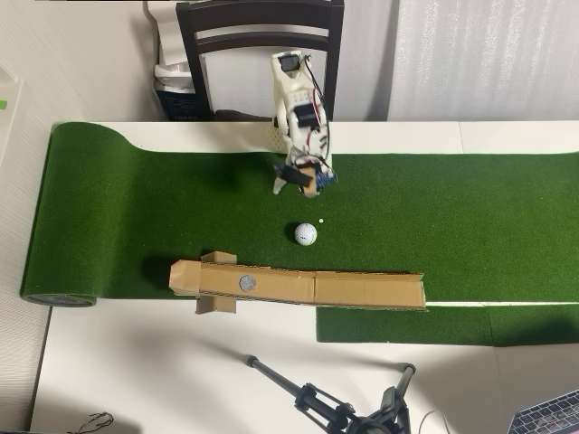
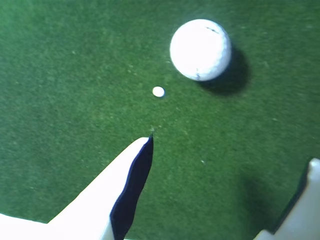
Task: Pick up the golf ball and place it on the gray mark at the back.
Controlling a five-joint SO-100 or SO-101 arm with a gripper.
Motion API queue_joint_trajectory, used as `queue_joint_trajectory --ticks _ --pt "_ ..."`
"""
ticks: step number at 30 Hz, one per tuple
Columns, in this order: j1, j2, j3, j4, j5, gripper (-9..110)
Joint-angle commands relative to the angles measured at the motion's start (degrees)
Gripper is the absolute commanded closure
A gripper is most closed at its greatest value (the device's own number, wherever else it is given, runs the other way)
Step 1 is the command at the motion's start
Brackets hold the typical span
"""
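One ball: the golf ball (image 1: 306,234) (image 2: 200,49) lies on the green turf (image 1: 470,217) (image 2: 60,75), between the gripper and the ramp, free of both.
White dot: a small dot (image 1: 321,220) (image 2: 158,91) on the turf just beside the ball.
Gripper: the gripper (image 1: 300,183) (image 2: 230,165) hangs near the ball, fingers spread, nothing between them.
Ramp: a cardboard ramp (image 1: 362,289) along the turf's front edge in the overhead view.
Gray mark: a round mark (image 1: 247,282) on the ramp, bare.

one golf ball (image 1: 306,233), one gray mark (image 1: 247,282), one chair (image 1: 262,36)
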Motion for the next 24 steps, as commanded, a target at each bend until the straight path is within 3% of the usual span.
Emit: queue_joint_trajectory --ticks 1,12,24 --pt "-2.81 -3.96 -7.65 0.00 2.64 53" --pt "-2.72 -14.15 -7.91 -1.49 7.38 53" --pt "-0.88 -17.49 -10.81 -11.43 8.17 54"
